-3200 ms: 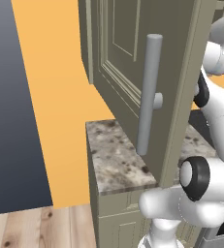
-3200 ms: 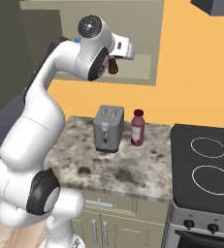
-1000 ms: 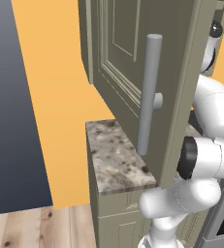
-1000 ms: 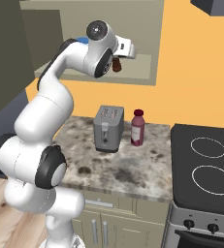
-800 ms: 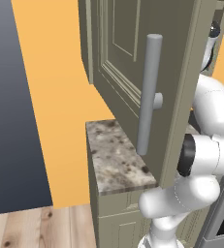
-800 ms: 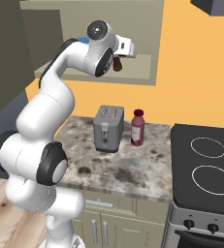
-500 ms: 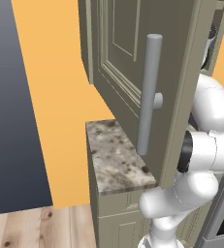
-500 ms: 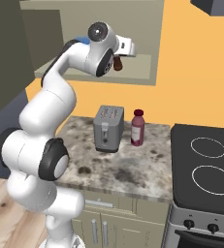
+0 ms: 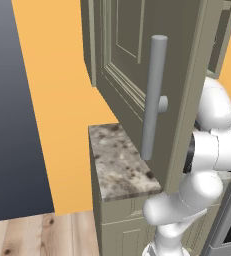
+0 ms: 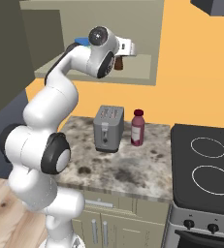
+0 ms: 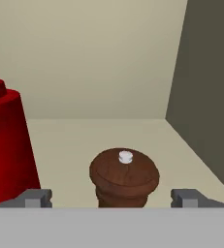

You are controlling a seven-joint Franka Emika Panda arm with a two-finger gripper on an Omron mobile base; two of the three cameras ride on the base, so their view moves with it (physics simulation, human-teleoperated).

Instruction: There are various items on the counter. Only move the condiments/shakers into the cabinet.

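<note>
shaker: the shaker (image 11: 124, 177) stands upright on the cabinet (image 10: 137, 72) shelf, knob up, long axis vertical.
end effector: the end effector (image 11: 112, 198) is spread wide, one tip on each side of the shaker, touching neither side, holding nothing.
direction: the shaker lies straight ahead, between the tips.
neighbours: a red container (image 11: 7, 145) stands just to one side; the cabinet wall is near on the other.
open room: judged clear straight back out of the cabinet mouth; little room sideways.
table: a toaster (image 10: 108, 128) and a bottle (image 10: 137, 128) stand on the table (image 10: 128, 169).

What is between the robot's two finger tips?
In the hand view, the brown shaker stands upright on the cabinet shelf, between the open gripper tips and apart from both.
</note>
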